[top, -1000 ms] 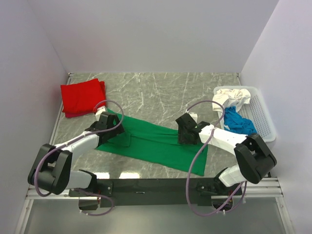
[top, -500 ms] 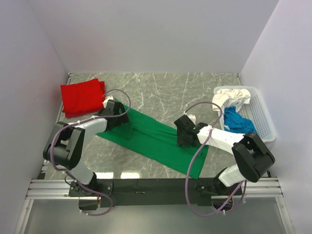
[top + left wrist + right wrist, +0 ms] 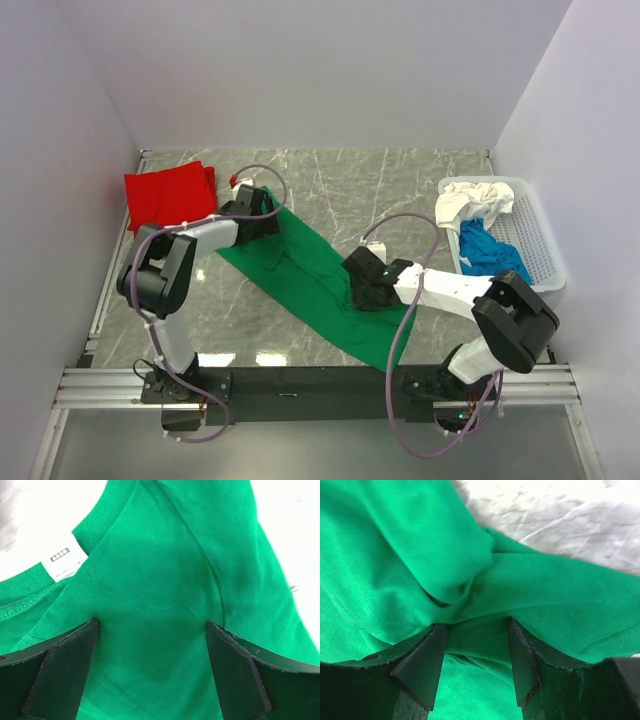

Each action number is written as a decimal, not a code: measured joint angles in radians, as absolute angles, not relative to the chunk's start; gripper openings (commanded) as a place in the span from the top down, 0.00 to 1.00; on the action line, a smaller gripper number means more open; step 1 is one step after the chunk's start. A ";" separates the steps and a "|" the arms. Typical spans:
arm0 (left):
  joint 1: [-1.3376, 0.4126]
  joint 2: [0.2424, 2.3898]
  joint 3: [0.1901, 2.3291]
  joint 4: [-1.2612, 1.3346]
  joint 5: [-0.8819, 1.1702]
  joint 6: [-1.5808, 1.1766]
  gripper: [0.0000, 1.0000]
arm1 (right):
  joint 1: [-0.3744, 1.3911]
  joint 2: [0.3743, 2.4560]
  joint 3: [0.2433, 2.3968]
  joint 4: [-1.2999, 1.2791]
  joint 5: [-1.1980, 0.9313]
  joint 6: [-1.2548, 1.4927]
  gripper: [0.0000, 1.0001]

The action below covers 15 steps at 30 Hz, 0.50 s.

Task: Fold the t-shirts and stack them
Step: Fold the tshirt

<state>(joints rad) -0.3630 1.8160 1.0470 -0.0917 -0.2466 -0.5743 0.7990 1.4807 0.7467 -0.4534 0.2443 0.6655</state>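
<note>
The bright green t-shirt (image 3: 310, 272) lies in a long diagonal strip across the table, collar end at the far left. My left gripper (image 3: 260, 213) is down on that collar end, open wide. In the left wrist view its jaws (image 3: 151, 625) straddle flat green cloth (image 3: 175, 555) below the white neck label (image 3: 65, 562). My right gripper (image 3: 358, 288) sits on the shirt's middle, open, and a bunched fold of green cloth (image 3: 460, 580) lies across and between its fingertips (image 3: 477, 626). A folded red t-shirt (image 3: 168, 197) rests at the far left.
A white lattice basket (image 3: 538, 255) stands at the right edge, holding a crumpled white t-shirt (image 3: 478, 200) and a blue t-shirt (image 3: 487, 252). White walls enclose the marble table (image 3: 400, 190) on three sides. The arms' base rail (image 3: 320, 380) runs along the near edge.
My left gripper has moved to the far side and rightward, and the shirt's collar end went with it. The shirt now lies steeper. My right gripper has shifted slightly left and nearer.
</note>
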 measured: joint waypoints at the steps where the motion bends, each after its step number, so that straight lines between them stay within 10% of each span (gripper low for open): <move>1: -0.367 1.837 1.074 -0.092 -0.242 -0.568 0.07 | 0.808 1.483 0.749 -0.454 0.245 0.670 0.41; 15: -0.386 2.098 1.460 -0.213 -0.225 -0.506 0.06 | 0.945 1.491 0.768 -0.477 0.243 0.784 0.41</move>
